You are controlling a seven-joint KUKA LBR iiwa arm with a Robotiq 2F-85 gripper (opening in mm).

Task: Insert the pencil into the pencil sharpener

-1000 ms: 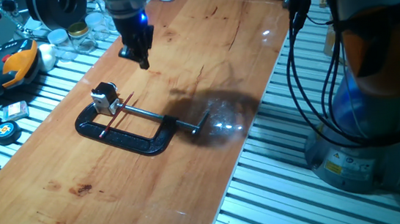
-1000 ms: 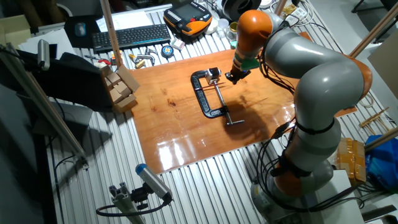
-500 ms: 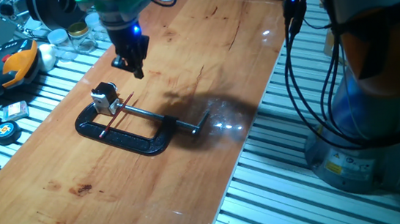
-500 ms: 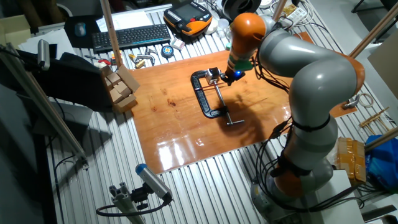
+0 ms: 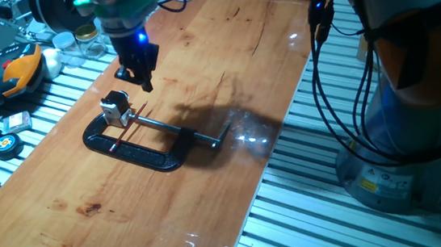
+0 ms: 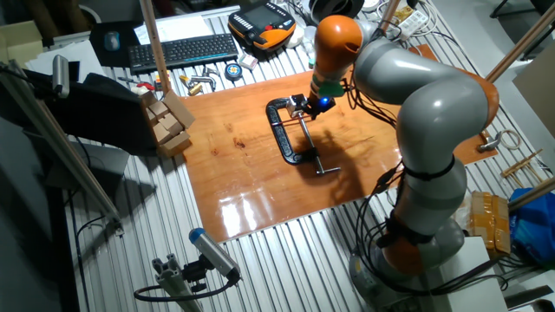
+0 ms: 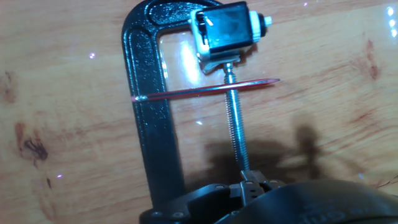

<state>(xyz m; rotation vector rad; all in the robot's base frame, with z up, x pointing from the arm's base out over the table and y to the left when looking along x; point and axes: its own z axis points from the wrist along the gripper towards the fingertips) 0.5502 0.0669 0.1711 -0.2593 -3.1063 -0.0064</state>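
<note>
Pincer (image 5: pixel 145 80) shifting toward pencil sharpener (image 5: pixel 115 108) versus a second ago, now hovering just beside it; carrying nothing, jaw gap indiscernible. Pencil (image 7: pixel 208 90) lying across clamp (image 7: pixel 148 112) on bench (image 5: pixel 221 42). Closing in for pickup.

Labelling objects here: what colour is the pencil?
Red, clearest in the hand view: the pencil.

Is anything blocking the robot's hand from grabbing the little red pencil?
Nothing visible sits between the gripper and the pencil. But the pencil lies across the black clamp, resting on its frame and silver screw rod, right beside the pencil sharpener, so it's crowded.
</note>
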